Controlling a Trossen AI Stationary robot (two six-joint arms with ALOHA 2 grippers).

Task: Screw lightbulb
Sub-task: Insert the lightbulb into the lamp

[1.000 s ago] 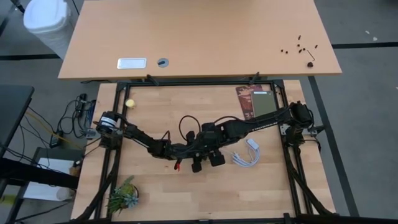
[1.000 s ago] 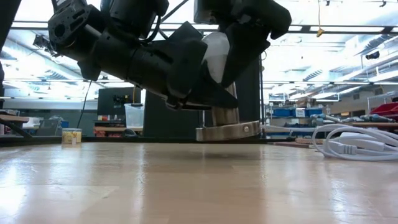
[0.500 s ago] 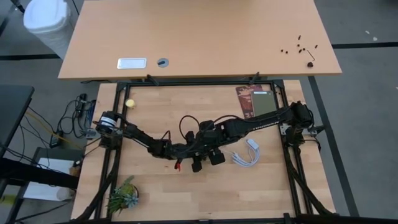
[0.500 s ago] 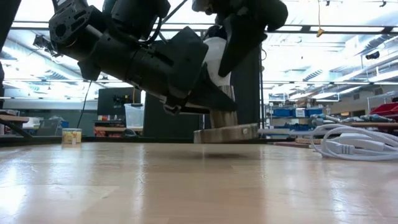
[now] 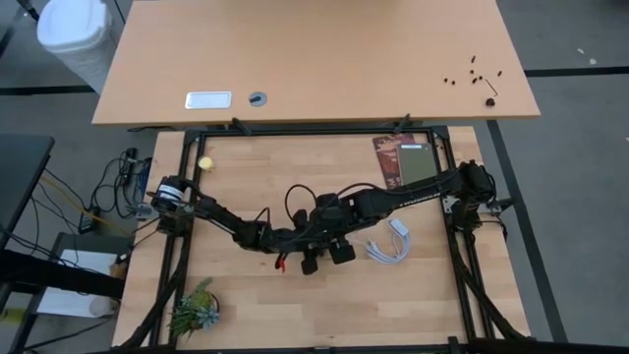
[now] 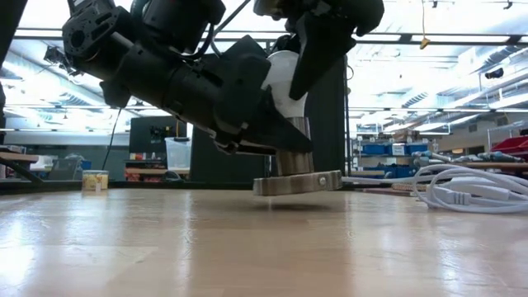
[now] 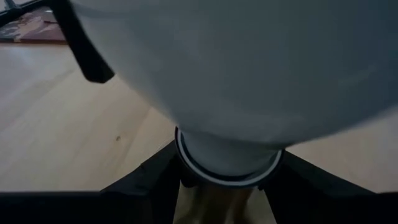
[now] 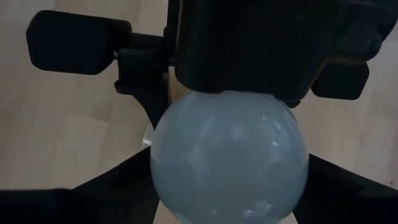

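Tilted a second ago with its right edge raised, the round greyish-metal socket disc (image 6: 298,182) now hangs closer to level and lower, just above the pale wooden tabletop (image 6: 264,247), while both arms stay locked together at the table's centre. The left gripper (image 5: 295,239) reaches in from the left and is clamped on the metal collar of the socket, its dark fingers (image 7: 149,180) pressed against either side of the neck below the bulb. Directly above that grip sits the small white lightbulb with its rounded frosted dome (image 6: 283,78), its narrower pale base (image 7: 227,158) seated in the socket between the left gripper's fingers. The right gripper (image 5: 326,233) comes down from above onto the dome; its two dark fingers (image 8: 118,180) flank the bulb (image 8: 229,158) on either side, but whether they are pressing on the glass cannot be told. Just to the right of the paired grippers, a coiled white cable (image 5: 389,244) lies on the wood. Well apart, toward the far left corner, rests a small yellow tub (image 5: 205,163). A small green artificial plant (image 5: 194,309) stands at the near left corner.
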